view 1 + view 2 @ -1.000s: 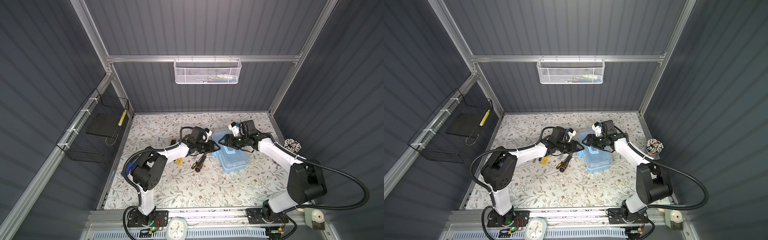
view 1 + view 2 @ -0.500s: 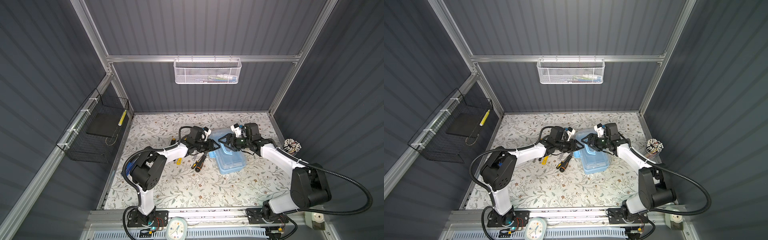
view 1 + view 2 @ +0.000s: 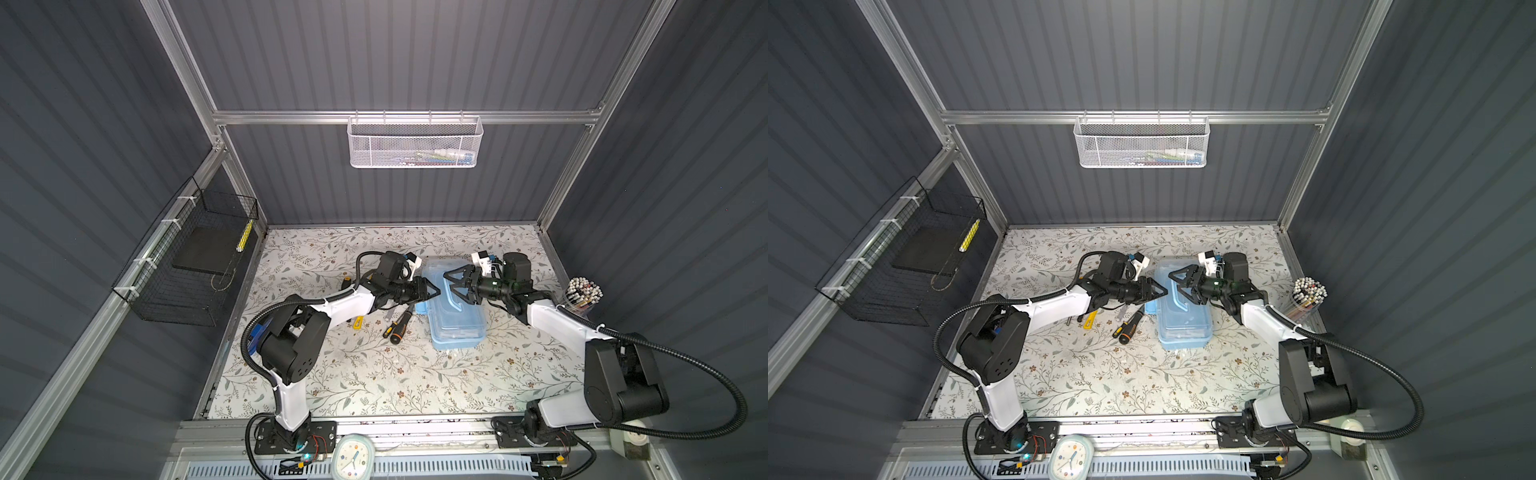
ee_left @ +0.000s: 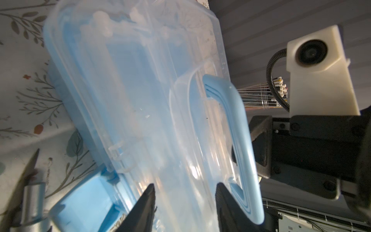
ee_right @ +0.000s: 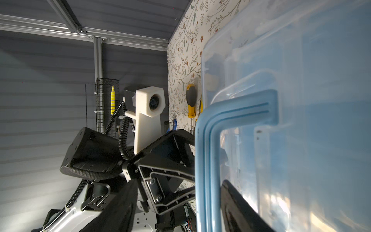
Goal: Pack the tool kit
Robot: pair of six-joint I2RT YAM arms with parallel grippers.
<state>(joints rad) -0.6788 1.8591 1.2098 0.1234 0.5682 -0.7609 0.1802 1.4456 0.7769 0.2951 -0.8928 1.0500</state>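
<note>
Currently: likely the opening step | tool kit (image 3: 457, 324) mid-frame on floral surface (image 3: 374, 374), clear lid (image 4: 140, 90) on | right gripper (image 3: 448, 283) jaws apart, straddling blue handle (image 5: 206, 160) | left gripper (image 3: 436, 291) at the lid's edge, grip cannot be told | next, probably: raise lid, then load orange-black screwdriver (image 3: 400, 328)

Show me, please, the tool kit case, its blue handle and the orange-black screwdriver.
tool kit case (image 3: 457, 328), in a top view, clear lid.
blue handle (image 4: 240, 128), left wrist view, long bar.
orange-black screwdriver (image 3: 399, 328), in a top view, its grip.
</note>
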